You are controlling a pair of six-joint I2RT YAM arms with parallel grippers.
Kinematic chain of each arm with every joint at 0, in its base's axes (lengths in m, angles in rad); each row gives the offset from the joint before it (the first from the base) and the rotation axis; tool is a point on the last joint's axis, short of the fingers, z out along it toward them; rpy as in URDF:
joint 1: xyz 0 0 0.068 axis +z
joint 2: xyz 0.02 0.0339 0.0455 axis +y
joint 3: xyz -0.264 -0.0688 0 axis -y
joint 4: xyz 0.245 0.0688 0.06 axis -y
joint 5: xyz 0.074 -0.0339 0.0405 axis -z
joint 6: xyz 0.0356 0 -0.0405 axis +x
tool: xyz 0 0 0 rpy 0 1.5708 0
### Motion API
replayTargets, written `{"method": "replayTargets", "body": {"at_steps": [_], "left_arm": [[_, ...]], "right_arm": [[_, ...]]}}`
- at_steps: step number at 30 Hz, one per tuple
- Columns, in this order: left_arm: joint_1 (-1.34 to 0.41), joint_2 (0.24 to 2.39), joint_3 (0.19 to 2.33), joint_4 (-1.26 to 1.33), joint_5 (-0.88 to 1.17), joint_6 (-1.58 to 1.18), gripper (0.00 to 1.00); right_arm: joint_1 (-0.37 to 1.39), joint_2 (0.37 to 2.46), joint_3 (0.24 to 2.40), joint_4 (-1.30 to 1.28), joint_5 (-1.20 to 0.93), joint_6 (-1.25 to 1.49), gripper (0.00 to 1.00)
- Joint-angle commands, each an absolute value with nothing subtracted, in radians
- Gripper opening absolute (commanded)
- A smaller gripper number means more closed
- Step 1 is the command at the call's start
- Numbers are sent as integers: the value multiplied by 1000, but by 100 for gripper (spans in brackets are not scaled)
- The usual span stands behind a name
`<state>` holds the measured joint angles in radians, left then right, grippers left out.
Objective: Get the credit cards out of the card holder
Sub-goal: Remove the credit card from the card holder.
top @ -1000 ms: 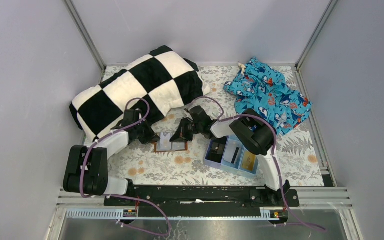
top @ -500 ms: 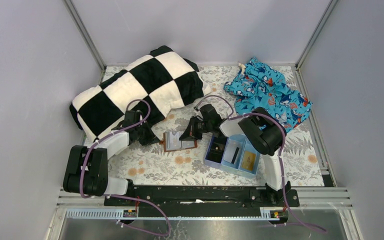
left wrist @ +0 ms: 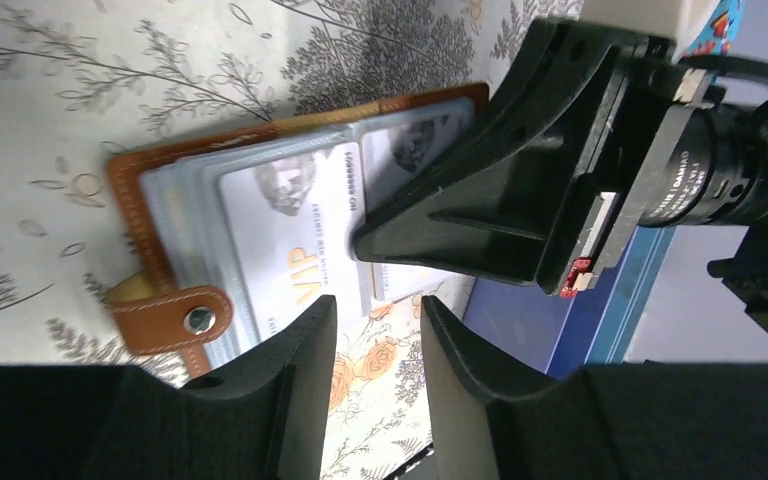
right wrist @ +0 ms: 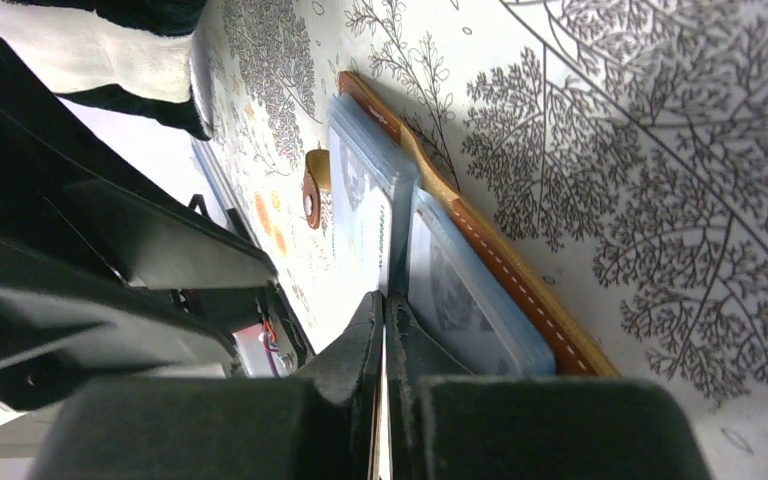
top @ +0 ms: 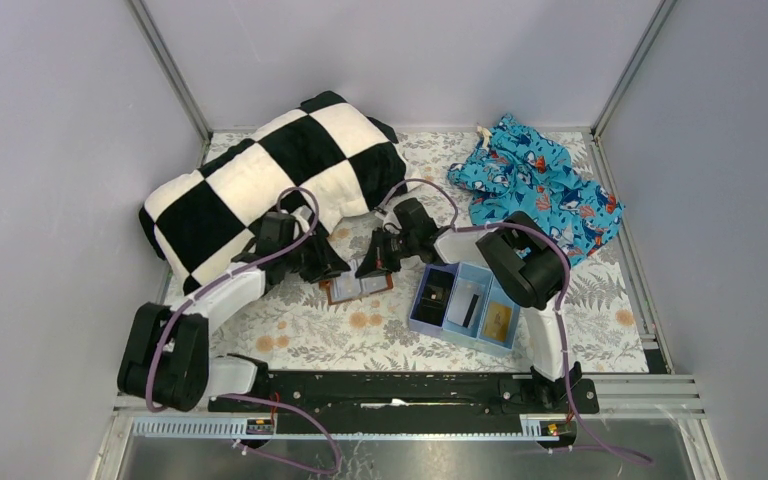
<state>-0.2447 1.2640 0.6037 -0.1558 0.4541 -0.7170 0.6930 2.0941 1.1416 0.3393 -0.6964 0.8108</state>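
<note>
The card holder (top: 358, 289), brown leather with grey-blue pockets, lies open on the flowered cloth between both arms. A whitish credit card (left wrist: 290, 235) marked VIP sticks out of its pocket. My right gripper (right wrist: 384, 300) is shut on that card's edge, the thin card (right wrist: 381, 235) running edge-on between its fingers; from above the right gripper (top: 368, 268) sits at the holder's far side. My left gripper (left wrist: 377, 305) hangs open just off the holder's edge beside its snap strap (left wrist: 175, 320), nothing between its fingers. An orange-gold card (top: 498, 320) lies in the tray.
A light blue three-compartment tray (top: 430, 322) sits right of the holder, with black items in two compartments. A black-and-white checkered blanket (top: 270, 180) is bunched at the back left, a blue patterned cloth (top: 538, 190) at the back right.
My left gripper has opened and let go of the card holder, its arm reaching further right. The holder shifted a little to the right. The right gripper stays shut at the holder.
</note>
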Motion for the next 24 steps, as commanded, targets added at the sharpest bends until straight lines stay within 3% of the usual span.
{"method": "replayTargets", "body": {"at_steps": [1,10,24], "left_arm": [[-279,1348,632,-45,515,-736,41],[-277,1498,665,-111,393,-687,38],[-238,1578,643,-134,371,-703,34]], "right_arm": [[689,2122,1221,270,-746,711,0],[676,2131,1230,217,-762,693,0],[622,2111,1113,332,-751,818,0]]}}
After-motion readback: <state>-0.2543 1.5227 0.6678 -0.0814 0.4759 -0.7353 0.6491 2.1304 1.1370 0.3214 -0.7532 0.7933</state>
